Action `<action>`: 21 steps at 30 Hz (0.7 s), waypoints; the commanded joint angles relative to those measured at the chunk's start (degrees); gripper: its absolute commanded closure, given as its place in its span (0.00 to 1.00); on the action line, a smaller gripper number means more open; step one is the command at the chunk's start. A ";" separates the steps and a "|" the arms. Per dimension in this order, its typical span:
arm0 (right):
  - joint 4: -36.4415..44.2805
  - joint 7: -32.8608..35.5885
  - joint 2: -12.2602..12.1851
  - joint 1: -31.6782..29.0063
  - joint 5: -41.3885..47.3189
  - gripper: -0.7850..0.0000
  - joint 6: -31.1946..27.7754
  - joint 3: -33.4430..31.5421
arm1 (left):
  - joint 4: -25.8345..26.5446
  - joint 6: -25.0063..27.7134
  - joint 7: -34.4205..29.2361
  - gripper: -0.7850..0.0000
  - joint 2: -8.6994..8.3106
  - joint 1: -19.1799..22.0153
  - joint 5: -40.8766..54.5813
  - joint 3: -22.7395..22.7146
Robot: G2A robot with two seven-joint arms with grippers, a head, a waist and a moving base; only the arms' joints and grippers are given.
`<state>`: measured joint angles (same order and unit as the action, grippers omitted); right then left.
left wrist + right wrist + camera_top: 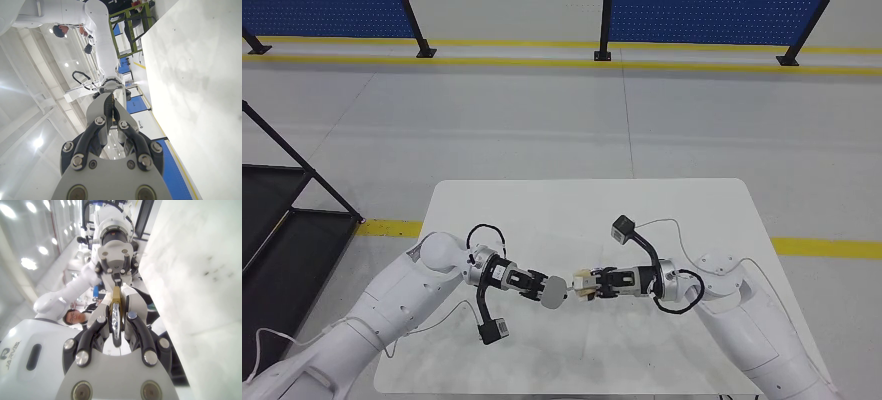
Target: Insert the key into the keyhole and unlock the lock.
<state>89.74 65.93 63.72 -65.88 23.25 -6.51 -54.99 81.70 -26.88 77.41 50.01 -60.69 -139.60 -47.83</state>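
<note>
Right gripper [117, 292] clasps the lock [115, 309]; left gripper [113, 98] pinches the key [117, 283] against it.

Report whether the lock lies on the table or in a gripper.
Held: the right gripper has its jaws shut on the gold lock, clear of the table.

You're in a robot lab or industrial test hall, not a home: a pale smooth floor [542, 130] marked with yellow tape lines [827, 246], blue perforated partition panels [702, 20], a plain white table [662, 210], a green metal frame [132, 40], a black rack [282, 245] and rows of ceiling lights [28, 263].
</note>
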 commanded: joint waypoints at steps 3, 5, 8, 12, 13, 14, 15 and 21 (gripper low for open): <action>0.06 -0.40 -0.01 -0.08 -0.21 1.00 0.04 0.05 | -0.05 -0.14 -0.14 1.00 -0.01 0.02 0.06 0.06; 0.10 -0.71 0.01 -0.09 -0.32 1.00 0.07 0.13 | -0.22 -0.23 -0.23 1.00 -0.01 0.07 0.02 0.10; 0.11 -1.10 0.03 -0.10 -0.50 1.00 0.11 0.27 | -0.34 -0.33 -0.33 1.00 0.00 0.13 0.08 0.18; 0.06 -1.37 0.06 -0.03 -0.69 1.00 0.18 0.44 | -0.56 -0.46 -0.46 1.00 0.03 0.19 0.25 0.25; 0.07 -1.40 0.07 -0.01 -0.71 1.00 0.20 0.46 | -0.59 -0.47 -0.47 1.00 0.03 0.21 0.26 0.26; 0.05 -1.46 0.07 0.00 -0.69 1.00 0.19 0.46 | -0.64 -0.49 -0.49 1.00 0.03 0.23 0.16 0.28; 0.04 -1.53 0.08 0.00 -0.67 1.00 0.16 0.47 | -0.63 -0.53 -0.53 1.00 0.03 0.25 0.14 0.29; -0.10 -1.94 0.10 0.02 -0.44 1.00 0.21 0.46 | -0.82 -0.69 -0.69 1.00 0.06 0.32 0.07 0.44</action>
<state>89.65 64.09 63.81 -65.87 22.78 -6.35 -54.53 80.92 -27.54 76.75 50.05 -60.39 -139.58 -47.42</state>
